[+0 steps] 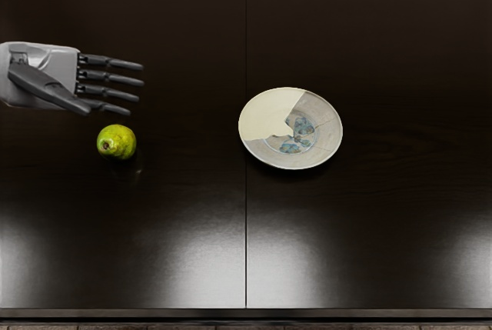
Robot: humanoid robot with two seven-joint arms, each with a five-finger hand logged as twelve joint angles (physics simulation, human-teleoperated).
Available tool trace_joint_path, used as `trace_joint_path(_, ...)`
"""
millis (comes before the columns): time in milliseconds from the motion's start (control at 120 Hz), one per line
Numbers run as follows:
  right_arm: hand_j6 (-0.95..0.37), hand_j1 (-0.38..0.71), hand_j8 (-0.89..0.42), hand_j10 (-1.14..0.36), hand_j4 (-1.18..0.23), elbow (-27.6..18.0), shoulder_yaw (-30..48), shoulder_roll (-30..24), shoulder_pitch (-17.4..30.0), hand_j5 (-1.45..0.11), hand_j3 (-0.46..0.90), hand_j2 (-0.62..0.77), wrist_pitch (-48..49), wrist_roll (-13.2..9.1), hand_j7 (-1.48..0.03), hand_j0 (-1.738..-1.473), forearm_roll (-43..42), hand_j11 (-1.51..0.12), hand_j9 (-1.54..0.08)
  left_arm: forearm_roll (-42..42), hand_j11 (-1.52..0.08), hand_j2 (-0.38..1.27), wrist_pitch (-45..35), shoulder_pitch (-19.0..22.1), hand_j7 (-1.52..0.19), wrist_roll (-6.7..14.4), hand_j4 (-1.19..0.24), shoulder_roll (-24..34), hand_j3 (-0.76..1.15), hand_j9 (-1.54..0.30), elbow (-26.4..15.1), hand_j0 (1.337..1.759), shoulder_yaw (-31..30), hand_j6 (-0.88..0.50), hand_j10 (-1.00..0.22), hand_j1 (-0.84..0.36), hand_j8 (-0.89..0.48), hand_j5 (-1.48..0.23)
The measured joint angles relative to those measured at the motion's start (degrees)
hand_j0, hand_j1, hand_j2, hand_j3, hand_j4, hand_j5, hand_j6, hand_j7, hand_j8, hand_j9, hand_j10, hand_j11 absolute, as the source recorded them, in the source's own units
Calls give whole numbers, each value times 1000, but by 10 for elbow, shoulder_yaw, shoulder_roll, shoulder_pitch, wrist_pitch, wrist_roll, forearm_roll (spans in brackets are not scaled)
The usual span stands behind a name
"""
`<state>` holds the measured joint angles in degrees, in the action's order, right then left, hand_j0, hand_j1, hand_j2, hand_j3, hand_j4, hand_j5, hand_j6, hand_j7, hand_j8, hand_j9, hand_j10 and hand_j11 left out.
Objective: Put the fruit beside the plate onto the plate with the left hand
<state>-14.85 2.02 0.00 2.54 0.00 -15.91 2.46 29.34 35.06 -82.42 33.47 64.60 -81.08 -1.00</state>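
Simulated tabletop setting: plate on glossy dark table.

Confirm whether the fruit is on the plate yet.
No, the fruit lies on the table, left of the plate, apart from it.

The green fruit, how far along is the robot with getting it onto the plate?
Nothing looks done yet: the green fruit lies on the dark table, well to the left of the plate, which holds no fruit. In hand: the left hand is beside the fruit, just beyond it in the picture, fingers stretched out and holding nothing. Left: grasping the fruit, carrying it rightward, setting it on the plate.
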Motion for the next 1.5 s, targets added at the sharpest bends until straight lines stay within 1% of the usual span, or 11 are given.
trace_joint_path(258,-29,-314,-29,-29,-29,-1,0,0,0,-38,0,-6,0,1,-38,-1658,0,-38,-38,0,-315,47,0,-2,-315,0,-238,-6,0,-315,0,1658,0,-238,-239,57,-238,-315)
trace_joint_path(333,-29,-314,-29,-29,-29,-1,0,0,0,-38,0,-6,0,1,-38,-1658,0,-38,-38,-16,-316,47,0,-19,-315,1,-238,-24,0,-315,0,1658,0,-238,-239,56,-238,-315)
trace_joint_path(458,-29,-314,-29,-29,-29,-1,0,0,0,-38,0,-6,0,0,-38,-1658,0,-38,-38,-75,-316,47,0,-26,-315,1,-239,-27,0,-316,1,1658,11,-238,-240,57,-239,-315)
trace_joint_path(558,-29,-314,-29,-29,-29,-1,0,0,0,-38,0,-6,0,0,-38,-1658,0,-38,-38,-142,-317,47,0,-43,-317,0,-241,-35,0,-317,1,1658,22,-240,-241,55,-241,-317)
trace_joint_path(692,-29,-314,-29,-29,-29,-1,0,0,0,-38,0,-6,0,0,-38,-1658,0,-38,-38,-251,-333,50,0,-52,-333,2,-255,-61,0,-333,-9,1658,26,-254,-255,41,-254,-333)
trace_joint_path(883,-29,-314,-29,-29,-29,-1,0,0,0,-38,0,-6,0,0,-38,-1658,0,-38,-38,-388,-351,53,0,-65,-351,13,-270,-109,0,-351,-33,1658,25,-270,-270,26,-270,-351)
trace_joint_path(975,-29,-314,-29,-29,-29,-1,0,0,0,-38,0,-6,0,0,-38,-1658,0,-38,-38,-432,-356,55,0,-78,-356,14,-274,-109,0,-356,-39,1658,25,-274,-274,21,-274,-356)
trace_joint_path(1067,-29,-314,-29,-29,-29,-1,0,0,0,-38,0,-6,0,0,-38,-1658,0,-38,-38,-486,-355,55,0,-78,-355,15,-274,-108,0,-355,-41,1658,25,-274,-274,22,-274,-355)
trace_joint_path(1217,-29,-314,-29,-29,-29,0,0,0,0,-38,0,-6,0,0,-38,-1658,0,-38,-38,-523,-335,52,0,-81,-335,15,-260,-111,0,-335,-42,1658,25,-260,-259,41,-260,-335)
trace_joint_path(1317,-29,-314,-29,-29,-29,1,0,0,0,-38,0,-6,0,0,-38,-1658,0,-38,-38,-577,-328,51,0,-92,-328,15,-254,-141,0,-328,-42,1658,25,-255,-254,48,-255,-328)
trace_joint_path(1500,-29,-314,-29,-29,-29,2,0,0,0,-38,0,-6,0,0,-38,-1658,0,-38,-38,-682,-321,50,-35,-79,-321,15,-249,-164,0,-321,-61,1658,18,-250,-249,54,-250,-321)
